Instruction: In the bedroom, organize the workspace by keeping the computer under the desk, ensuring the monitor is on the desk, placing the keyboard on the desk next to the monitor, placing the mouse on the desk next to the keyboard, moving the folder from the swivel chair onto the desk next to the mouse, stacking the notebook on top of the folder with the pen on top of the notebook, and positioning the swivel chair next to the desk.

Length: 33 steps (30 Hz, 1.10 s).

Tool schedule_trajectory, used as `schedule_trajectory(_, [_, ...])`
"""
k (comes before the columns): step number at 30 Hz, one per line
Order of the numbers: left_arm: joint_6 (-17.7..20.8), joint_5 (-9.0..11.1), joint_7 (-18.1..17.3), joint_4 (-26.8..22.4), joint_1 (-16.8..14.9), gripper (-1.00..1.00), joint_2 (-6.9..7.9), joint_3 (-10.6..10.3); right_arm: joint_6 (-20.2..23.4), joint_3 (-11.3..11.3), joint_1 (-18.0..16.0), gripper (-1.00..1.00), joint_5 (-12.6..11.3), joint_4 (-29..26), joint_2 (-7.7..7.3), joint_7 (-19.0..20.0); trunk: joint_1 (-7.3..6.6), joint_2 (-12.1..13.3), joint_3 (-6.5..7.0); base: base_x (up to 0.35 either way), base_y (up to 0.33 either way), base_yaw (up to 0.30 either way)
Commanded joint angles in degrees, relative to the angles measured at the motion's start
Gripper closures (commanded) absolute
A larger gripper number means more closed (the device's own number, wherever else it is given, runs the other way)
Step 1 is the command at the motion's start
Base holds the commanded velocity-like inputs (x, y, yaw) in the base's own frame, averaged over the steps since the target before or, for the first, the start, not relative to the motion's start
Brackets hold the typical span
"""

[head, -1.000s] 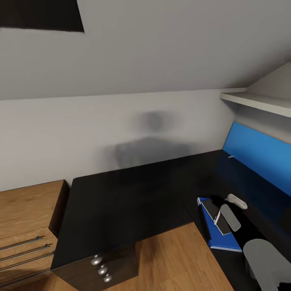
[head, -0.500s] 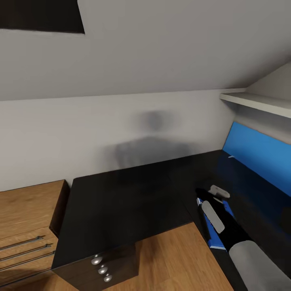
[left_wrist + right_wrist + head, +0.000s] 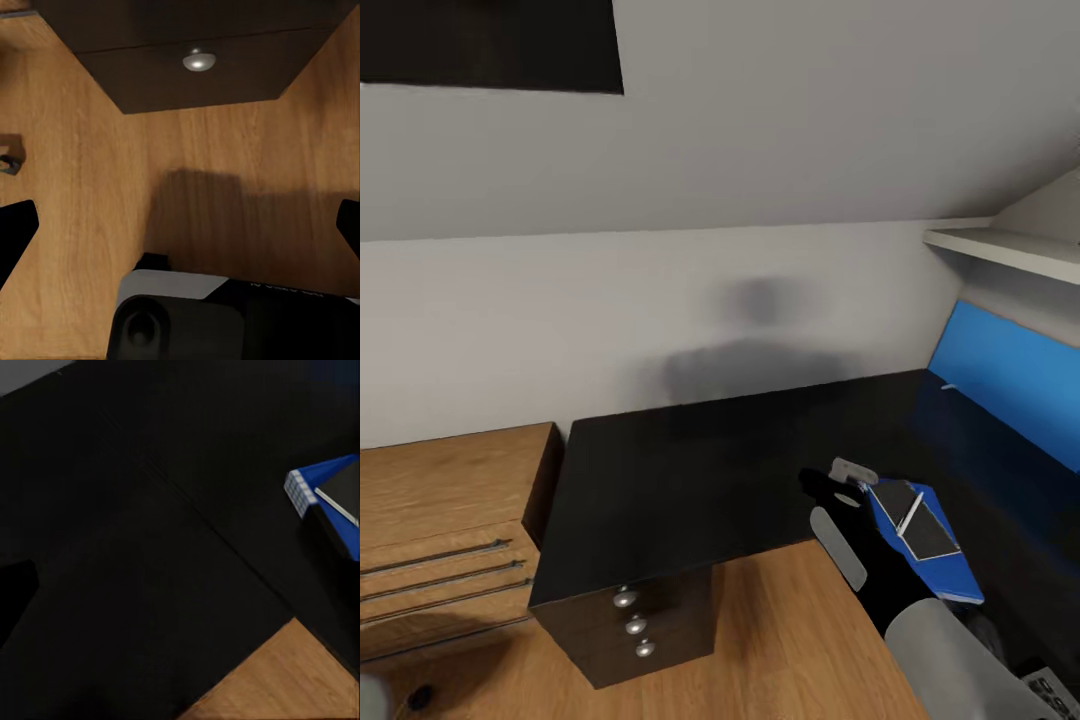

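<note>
**Folder, notebook and pen stacked on the desk's right wing**

The folder (image 3: 932, 553) lies flat on the desk (image 3: 690, 480), near the inner corner of the L. The notebook (image 3: 915, 518) rests on it and the pen (image 3: 909, 512) lies across the notebook. In the right wrist view only a corner of the folder (image 3: 324, 495) shows, cut off at the frame edge, with the desk (image 3: 135, 570) dark around it.

The right gripper (image 3: 850, 478) sits just beside the folder's far end; its fingers blend into the black top, but they are spread. The right arm reaches in from the lower right, forearm low over the desk edge.

In the left wrist view the left gripper (image 3: 180, 225) is spread wide, empty, pointing down at the floor (image 3: 90, 187) before a drawer knob (image 3: 199, 60).
</note>
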Motion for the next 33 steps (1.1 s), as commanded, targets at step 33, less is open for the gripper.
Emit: schedule_trajectory(33, [0.5,0.8,0.7,0.1,0.0,-1.00,1.59,4.7,-0.8,15.2,2.1,-1.00,0.4,2.5,2.17,-0.8,0.00,-0.1,0.71,-0.209,0.000,0.098])
